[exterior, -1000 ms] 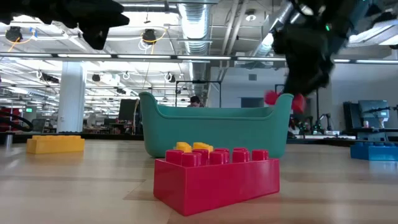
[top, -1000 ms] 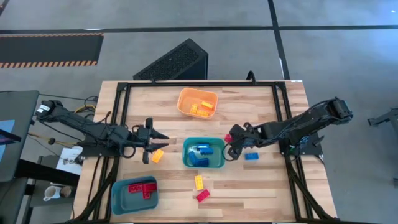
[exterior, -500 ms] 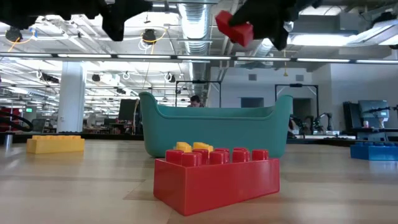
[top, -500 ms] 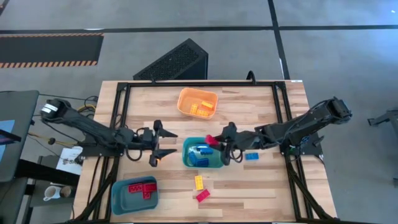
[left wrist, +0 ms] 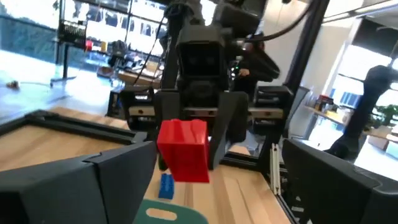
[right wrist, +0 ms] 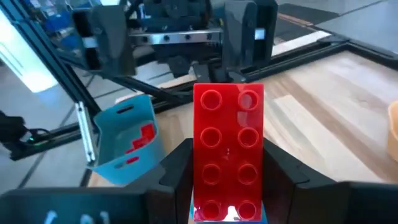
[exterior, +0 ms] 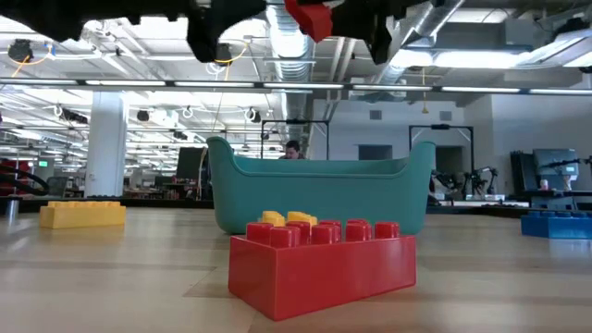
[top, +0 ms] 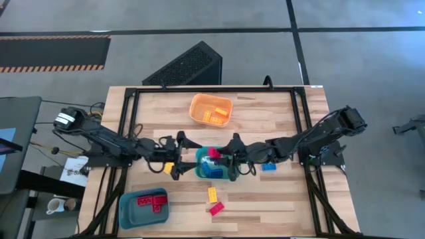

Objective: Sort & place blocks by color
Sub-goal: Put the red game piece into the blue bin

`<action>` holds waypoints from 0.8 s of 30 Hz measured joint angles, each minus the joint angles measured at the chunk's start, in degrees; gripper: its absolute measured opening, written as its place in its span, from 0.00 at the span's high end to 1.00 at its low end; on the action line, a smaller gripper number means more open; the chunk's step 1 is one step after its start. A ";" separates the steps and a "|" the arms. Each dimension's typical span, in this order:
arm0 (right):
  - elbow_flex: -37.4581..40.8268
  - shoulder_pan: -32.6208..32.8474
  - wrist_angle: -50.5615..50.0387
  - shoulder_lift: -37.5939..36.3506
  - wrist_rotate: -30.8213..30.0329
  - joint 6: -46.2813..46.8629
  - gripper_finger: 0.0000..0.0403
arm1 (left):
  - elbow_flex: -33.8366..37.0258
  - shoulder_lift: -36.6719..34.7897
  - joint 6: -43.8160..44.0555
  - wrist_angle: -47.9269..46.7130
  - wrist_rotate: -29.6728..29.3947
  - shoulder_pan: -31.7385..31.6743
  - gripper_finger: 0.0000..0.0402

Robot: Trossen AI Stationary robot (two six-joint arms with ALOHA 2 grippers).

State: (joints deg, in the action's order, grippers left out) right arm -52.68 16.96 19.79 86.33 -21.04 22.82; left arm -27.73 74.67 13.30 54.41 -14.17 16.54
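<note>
My right gripper [top: 224, 156] is shut on a red block [top: 214, 153] and holds it in the air over the teal bin [top: 229, 174], which has blue blocks in it. In the low view the red block [exterior: 310, 18] is high above the bin's rim. My left gripper [top: 184, 157] stands open just left of the bin, facing the red block [left wrist: 185, 148], with one finger on either side of the block's line and touching nothing. A yellow block [top: 169, 166] lies flat on the table under the left gripper. My right gripper pinches the red block between its two fingers by the two long sides, at the end nearest the wrist [right wrist: 227, 202]. The fingers come level from the table's right and lie along the block. The block sticks out ahead of them, studs up, lifted clear above the teal bin.
An orange bin [top: 199, 117] with yellow blocks stands at the far middle, and a blue bin [top: 129, 211] with red blocks at the near left. Loose on the table lie a yellow block [top: 212, 194], a red block [top: 216, 208] and a blue block [top: 268, 166].
My right gripper has carried the red block up and toward the table's left, from beside the teal bin's right wall to over the bin. My left gripper has moved toward the table's right, up to the bin, and has opened wide.
</note>
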 joint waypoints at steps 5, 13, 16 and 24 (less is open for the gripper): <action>-3.66 0.36 -0.26 4.00 0.09 -1.58 0.60 | -2.57 4.64 2.84 0.04 1.02 -1.57 0.14; -8.97 1.42 -0.80 7.73 0.58 -4.80 0.62 | -3.37 6.56 4.53 -0.08 3.88 -3.09 0.14; -8.99 1.82 -1.64 7.30 0.29 -4.91 0.60 | -3.36 6.32 4.41 -0.78 4.08 -3.24 0.15; -8.99 2.00 -2.66 7.10 -0.09 -4.63 0.59 | -3.36 5.95 2.10 -0.50 5.57 -3.20 0.50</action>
State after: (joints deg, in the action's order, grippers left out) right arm -61.67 18.96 17.13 93.43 -21.12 18.20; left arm -31.09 80.62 15.40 53.91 -8.60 13.35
